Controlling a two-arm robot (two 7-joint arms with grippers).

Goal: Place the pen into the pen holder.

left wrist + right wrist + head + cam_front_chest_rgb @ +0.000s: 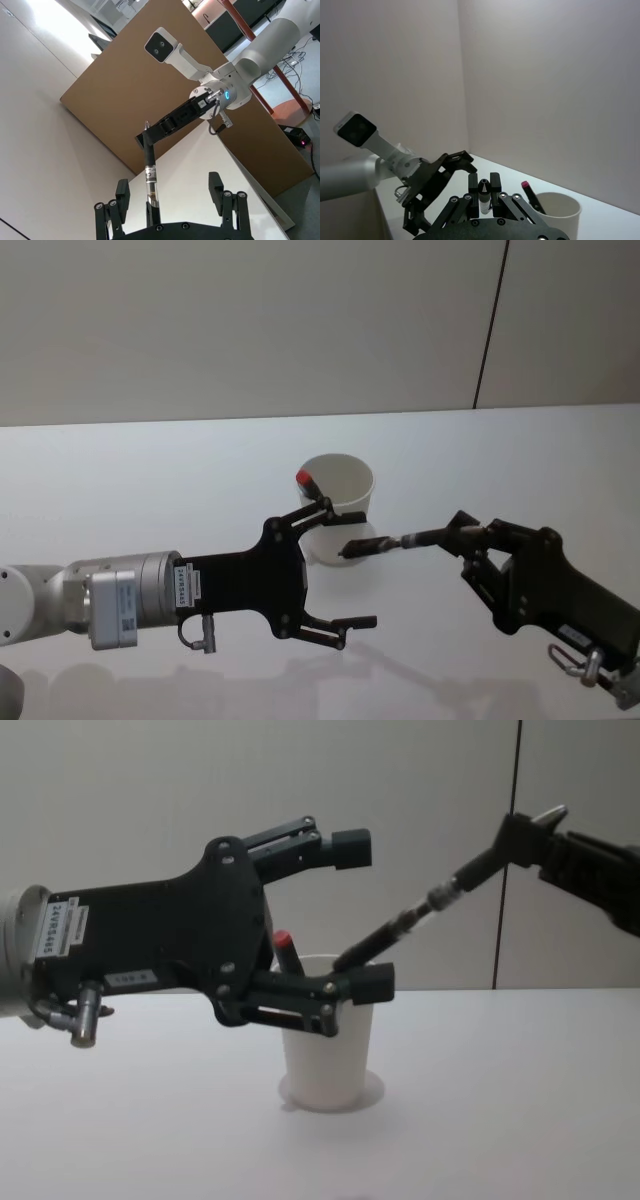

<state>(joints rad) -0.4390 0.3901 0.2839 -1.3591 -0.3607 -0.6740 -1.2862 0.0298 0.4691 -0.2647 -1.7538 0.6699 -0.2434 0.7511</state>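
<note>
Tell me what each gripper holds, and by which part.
Right gripper clamps the slim black pen by one end; left gripper is open, holding nothing.

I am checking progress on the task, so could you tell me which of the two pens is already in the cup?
The red-capped pen already stands inside the pen holder. The black pen is outside it, gripped by the right gripper, its tip pointing toward the open left gripper.

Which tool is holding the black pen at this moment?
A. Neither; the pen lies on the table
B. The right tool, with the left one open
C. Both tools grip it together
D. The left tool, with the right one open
B. The right tool is shut on the black pen, angled toward the white cup, while the left tool stands open around it.
</note>
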